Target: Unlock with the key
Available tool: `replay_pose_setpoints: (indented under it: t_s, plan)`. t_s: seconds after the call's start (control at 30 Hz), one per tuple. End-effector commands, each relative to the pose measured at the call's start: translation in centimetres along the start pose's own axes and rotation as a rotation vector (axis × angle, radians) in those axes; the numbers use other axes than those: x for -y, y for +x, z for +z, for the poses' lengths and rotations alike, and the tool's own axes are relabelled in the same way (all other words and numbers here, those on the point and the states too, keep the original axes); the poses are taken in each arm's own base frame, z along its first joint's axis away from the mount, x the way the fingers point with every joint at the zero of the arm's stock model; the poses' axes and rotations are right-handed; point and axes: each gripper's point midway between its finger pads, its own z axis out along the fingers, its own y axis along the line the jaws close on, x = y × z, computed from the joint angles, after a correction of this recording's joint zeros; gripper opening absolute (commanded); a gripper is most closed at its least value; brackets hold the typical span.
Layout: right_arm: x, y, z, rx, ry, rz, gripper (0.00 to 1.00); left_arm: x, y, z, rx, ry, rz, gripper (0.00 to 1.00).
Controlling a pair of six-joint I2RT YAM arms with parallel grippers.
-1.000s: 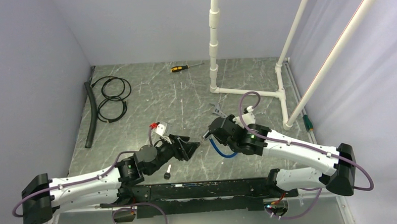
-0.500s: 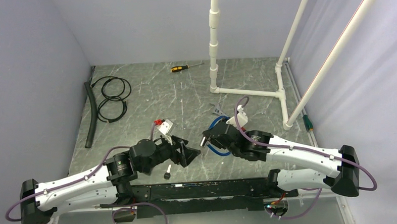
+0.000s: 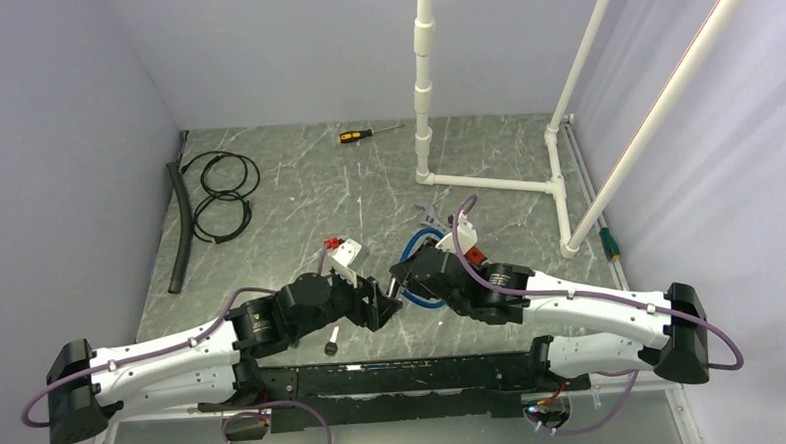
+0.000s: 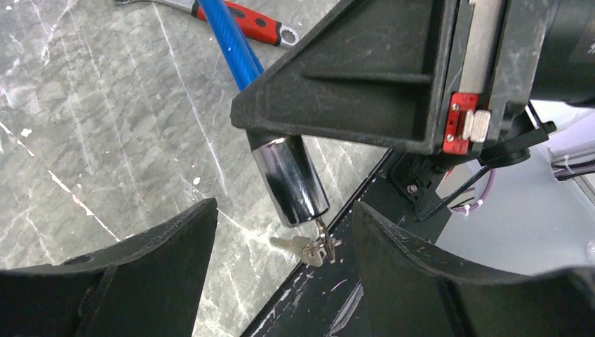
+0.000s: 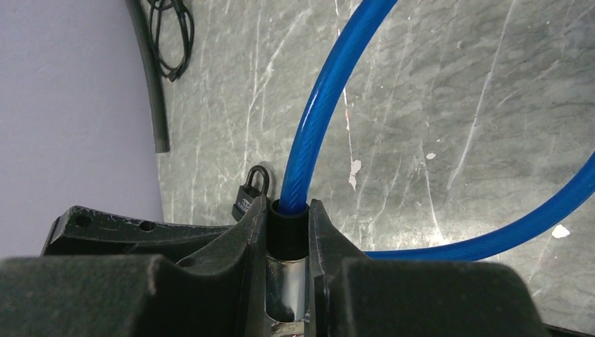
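My right gripper (image 5: 288, 210) is shut on the chrome lock cylinder (image 5: 284, 281) of a blue cable lock (image 5: 330, 91), which it holds above the table. From the cylinder's lower end (image 4: 291, 179) a key (image 4: 321, 235) sticks out, and a second key (image 4: 295, 244) hangs from its ring. My left gripper (image 4: 284, 210) is open, one finger on each side of the cylinder's end and the keys, touching neither. From above, the left gripper (image 3: 378, 305) and right gripper (image 3: 400, 279) sit nearly tip to tip.
A small black padlock (image 3: 331, 342) lies on the table by the left arm. A red-handled wrench (image 4: 245, 17) lies beyond the lock. Farther off are a screwdriver (image 3: 367, 133), coiled black cables (image 3: 222, 189), a black hose (image 3: 179, 226) and a white pipe frame (image 3: 487, 183).
My left gripper has moved slightly nearer, up to the lock's key end, with its jaws a little wider. My right gripper has carried the lock left and nearer, towards it.
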Motion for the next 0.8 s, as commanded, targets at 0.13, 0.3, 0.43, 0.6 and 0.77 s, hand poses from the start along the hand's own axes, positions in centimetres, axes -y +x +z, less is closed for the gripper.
replay_pose_setpoints:
  t_s: [0.13,0.3,0.43,0.6,0.77]
  plan:
    - [-2.0,0.4,-0.1,0.006,-0.078,-0.013,0.00,0.8,-2.1,1.0,0.097,0.019,-0.057,0.70]
    - [-1.7,0.8,0.0,-0.005,-0.078,-0.005,0.00,0.6,-1.4,1.5,0.074,0.006,-0.059,0.47]
    - [-1.5,0.5,-0.2,0.005,-0.077,0.004,0.00,0.3,-0.7,1.9,0.057,-0.003,-0.066,0.36]
    - [-1.7,0.5,-0.4,0.004,-0.098,0.007,0.00,0.2,0.0,2.0,0.041,-0.002,-0.081,0.20]
    - [-1.7,0.1,-0.7,0.018,-0.127,0.000,0.22,0.5,0.1,1.8,0.053,0.025,-0.098,0.00]
